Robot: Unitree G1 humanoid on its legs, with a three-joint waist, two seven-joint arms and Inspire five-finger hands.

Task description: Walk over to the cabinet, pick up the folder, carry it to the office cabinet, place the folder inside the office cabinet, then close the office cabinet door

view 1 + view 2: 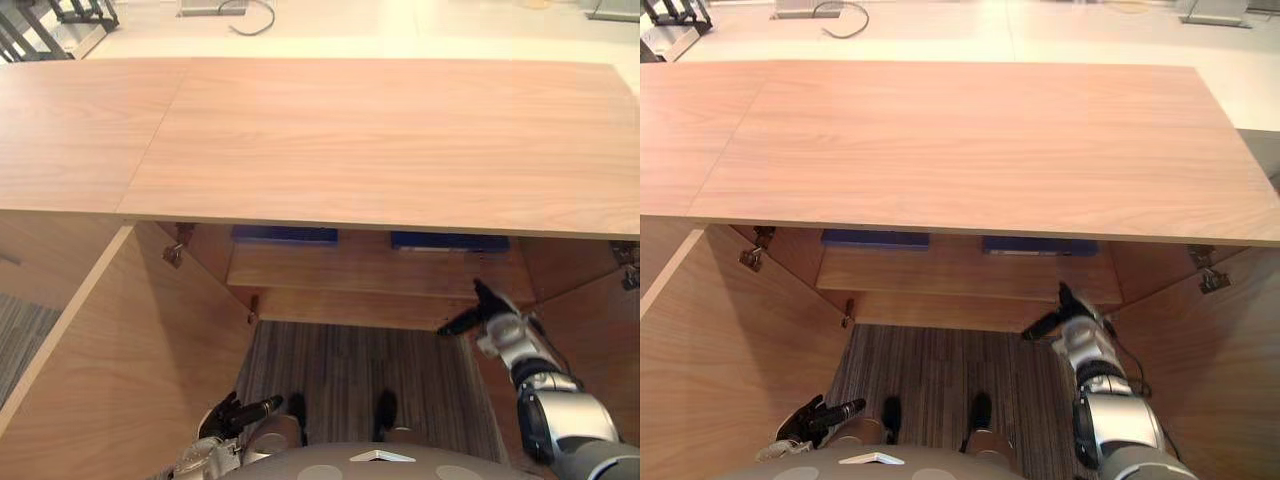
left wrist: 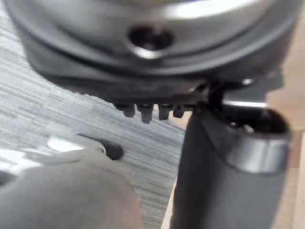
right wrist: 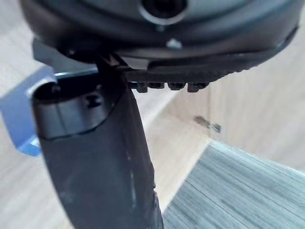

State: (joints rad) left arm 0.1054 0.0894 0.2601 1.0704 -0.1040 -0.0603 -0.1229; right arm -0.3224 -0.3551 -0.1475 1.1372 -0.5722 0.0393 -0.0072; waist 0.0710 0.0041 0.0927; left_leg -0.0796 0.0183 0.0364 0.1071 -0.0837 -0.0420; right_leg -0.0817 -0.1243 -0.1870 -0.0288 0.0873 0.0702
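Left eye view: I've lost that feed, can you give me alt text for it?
Looking down on a wooden cabinet with both doors swung open, two blue folders lie side by side on its inner shelf. The right hand, open, reaches toward the shelf's front edge near the right-side folder. The left hand hangs low, open, above striped carpet.

Silver-grey jointed arms (image 1: 545, 400); dark right robot hand (image 1: 485, 310), dark left robot hand (image 1: 235, 412); thumbs (image 3: 95, 157) seemingly glossy.

Grey striped carpet (image 1: 370, 370) nearby; pale desktop (image 1: 400, 30) and black metal frame (image 1: 25, 35) beyond.
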